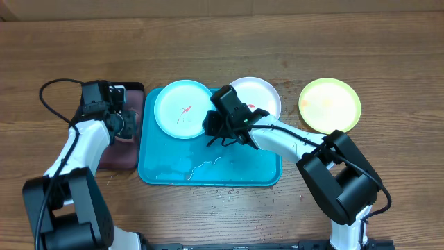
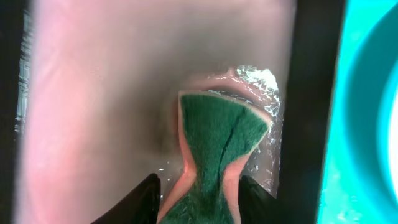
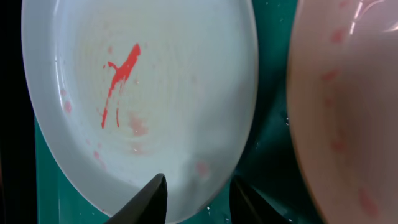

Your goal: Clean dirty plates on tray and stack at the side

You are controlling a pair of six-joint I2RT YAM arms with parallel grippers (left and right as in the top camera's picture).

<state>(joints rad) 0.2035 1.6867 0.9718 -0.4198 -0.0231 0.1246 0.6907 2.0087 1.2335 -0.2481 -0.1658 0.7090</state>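
Tray (image 1: 236,170) front bare; rear full: blue plate (image 1: 182,109), white plate (image 1: 262,94), R gripper (image 3: 198,196). L gripper (image 2: 199,186) w/ sponge (image 2: 217,137) over small tray (image 1: 119,157).

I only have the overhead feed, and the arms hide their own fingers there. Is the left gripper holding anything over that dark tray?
Observer: Yes. The left wrist view shows the left gripper pinching a sponge, green scouring face toward the camera, squeezed narrow at the grip.
Operator: Is it dry down there?
Observer: No. Water glistens around the sponge's far end on the pinkish tray.
Operator: And the right gripper?
Observer: The right gripper is open; in the right wrist view the rim of the light blue plate shows between its jaws.
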